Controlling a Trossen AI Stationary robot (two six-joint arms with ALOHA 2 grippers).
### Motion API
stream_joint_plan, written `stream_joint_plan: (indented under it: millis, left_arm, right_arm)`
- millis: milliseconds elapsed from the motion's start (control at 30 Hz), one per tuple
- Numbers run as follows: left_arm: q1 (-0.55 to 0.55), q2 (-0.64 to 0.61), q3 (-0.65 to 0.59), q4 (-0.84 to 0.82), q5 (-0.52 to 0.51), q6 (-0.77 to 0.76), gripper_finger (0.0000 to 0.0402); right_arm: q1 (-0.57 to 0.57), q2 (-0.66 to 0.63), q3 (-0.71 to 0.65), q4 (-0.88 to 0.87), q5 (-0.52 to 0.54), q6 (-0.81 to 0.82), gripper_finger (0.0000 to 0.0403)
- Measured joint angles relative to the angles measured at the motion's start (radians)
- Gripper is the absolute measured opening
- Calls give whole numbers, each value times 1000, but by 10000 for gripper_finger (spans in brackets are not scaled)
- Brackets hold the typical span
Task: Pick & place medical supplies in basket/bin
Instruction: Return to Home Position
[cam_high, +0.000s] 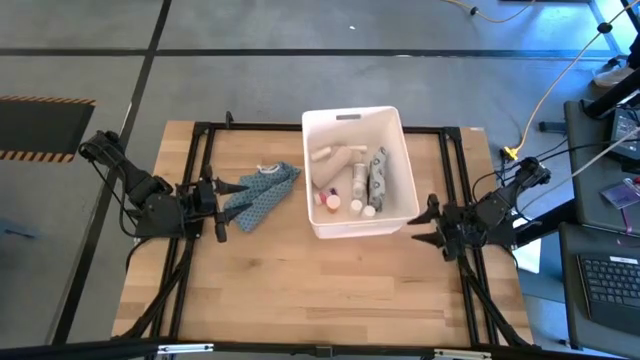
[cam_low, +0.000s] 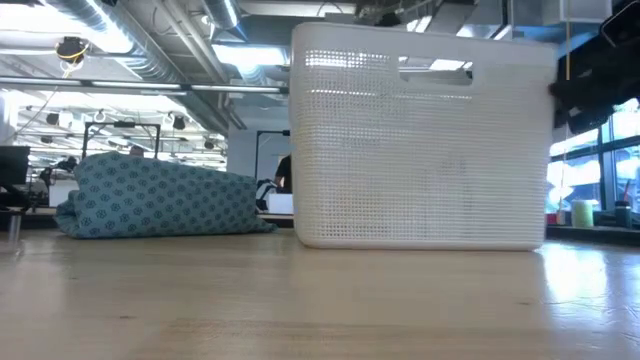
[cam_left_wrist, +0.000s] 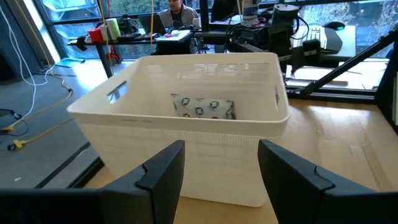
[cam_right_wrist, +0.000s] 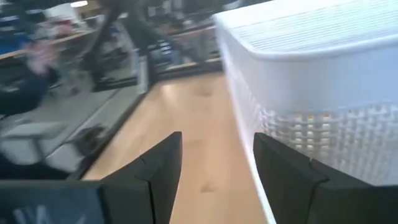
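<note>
The white bin (cam_high: 358, 170) stands on its base at the table's middle, its slot handle (cam_high: 348, 117) on the far short side. Inside lie a beige bandage roll (cam_high: 335, 155), a grey-white patterned soft pack (cam_high: 378, 178) and small white bottles (cam_high: 358, 186), some red-capped (cam_high: 328, 198). A teal patterned soft bundle (cam_high: 262, 192) lies flat on the table left of the bin. My left gripper (cam_high: 220, 205) is open and empty at the bundle's left end, facing the bin (cam_left_wrist: 186, 124). My right gripper (cam_high: 428, 222) is open and empty beside the bin's near right corner (cam_right_wrist: 323, 106).
Black frame rails (cam_high: 205, 160) run along the table's left, right and far sides. Bare wood lies in front of the bin toward the near edge (cam_high: 320, 290). In the low view the bundle (cam_low: 160, 195) and the bin (cam_low: 420, 140) stand side by side.
</note>
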Motion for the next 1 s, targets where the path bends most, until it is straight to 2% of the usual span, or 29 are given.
stream_joint_plan:
  millis: [100,300,533,700,833,1000]
  left_arm:
    - [0,-1,0,3,0,6,198]
    - [0,-2,0,1,3,-7,198]
    - [0,-2,0,0,2,-9,198]
    - [0,0,0,1,6,-19,198]
    - [0,-2,-79,161,12,3,198]
    - [10,-27,-216,390,91,84,198]
  right_arm:
    - [-15,0,0,1,53,-52,201]
    - [-43,0,0,1,44,-182,201]
    - [-49,0,0,5,33,-170,201]
    - [-49,0,0,4,31,-247,201]
    - [-49,0,0,4,31,-265,201]
    - [-49,0,0,3,31,-264,201]
